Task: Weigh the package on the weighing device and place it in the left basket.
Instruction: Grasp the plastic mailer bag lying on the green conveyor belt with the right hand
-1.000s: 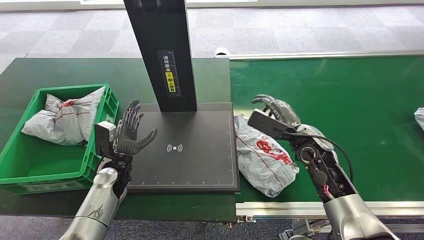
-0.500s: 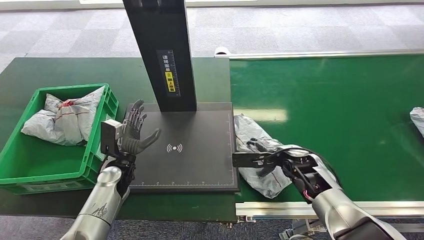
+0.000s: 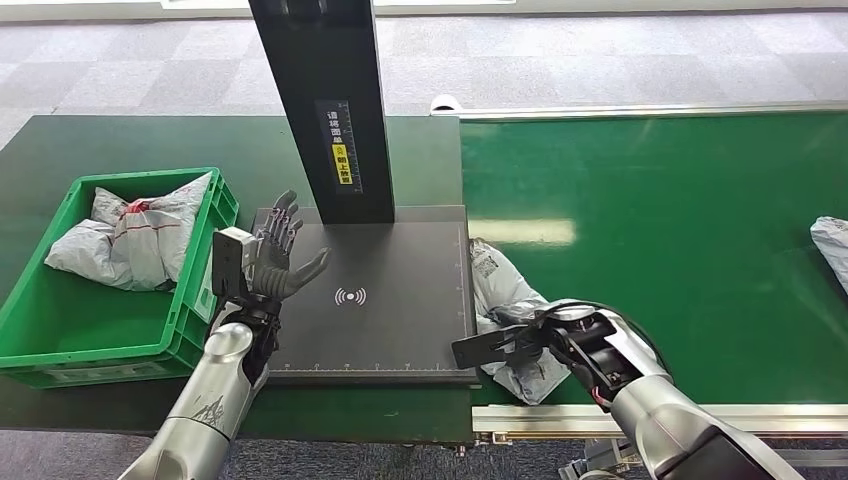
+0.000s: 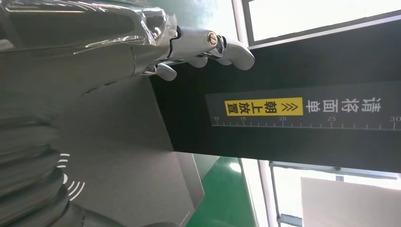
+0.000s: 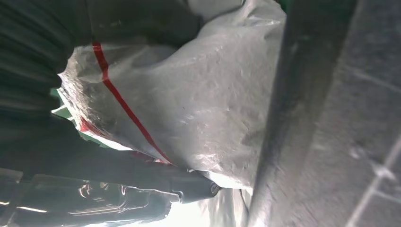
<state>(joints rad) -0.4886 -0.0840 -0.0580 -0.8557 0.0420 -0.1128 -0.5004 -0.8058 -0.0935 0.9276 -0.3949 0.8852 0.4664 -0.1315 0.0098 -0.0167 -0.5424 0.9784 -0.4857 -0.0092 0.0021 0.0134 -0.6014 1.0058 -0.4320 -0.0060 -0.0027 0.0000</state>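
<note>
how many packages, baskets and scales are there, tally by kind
Crinkled grey plastic mail packages: 3, one in the basket, one under the right robot hand, one at the belt's right edge
Green plastic slatted basket: 1
Flat black weighing platform with upright black column: 1
Total: 5

Grey package (red markings), green basket.

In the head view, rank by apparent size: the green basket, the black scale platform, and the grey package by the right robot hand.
1. Black scale platform
2. Green basket, not much smaller
3. Grey package, partly hidden by the right robot hand, so its full size is unsure
</note>
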